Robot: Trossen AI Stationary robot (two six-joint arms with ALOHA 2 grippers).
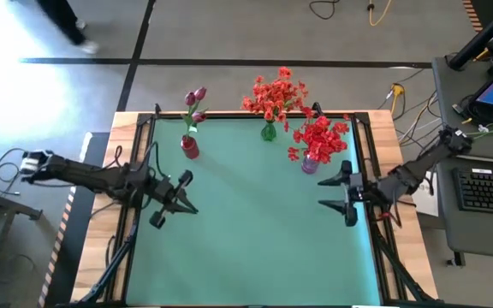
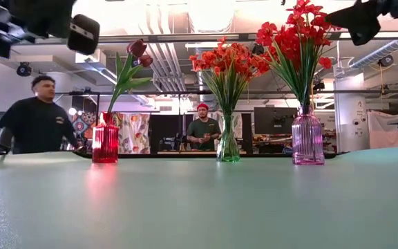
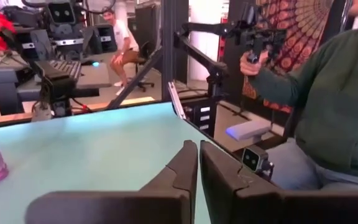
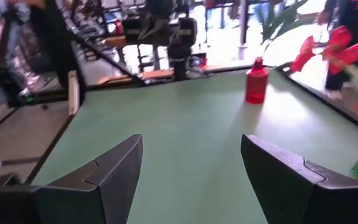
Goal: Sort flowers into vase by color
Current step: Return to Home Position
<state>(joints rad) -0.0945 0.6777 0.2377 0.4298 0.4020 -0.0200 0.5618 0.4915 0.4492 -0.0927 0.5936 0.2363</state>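
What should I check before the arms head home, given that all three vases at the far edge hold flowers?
1. No loose stem on the table: ok, none seen.
2. Dark magenta buds in the red vase: ok.
3. Orange-red sprays in the green vase: ok.
4. Bright red clusters in the violet vase: ok.
5. All vases upright: ok in the low view.
6. Jaws empty and clear of the vases: ok. The left arm has its jaws shut on nothing, and the right arm has its jaws open.
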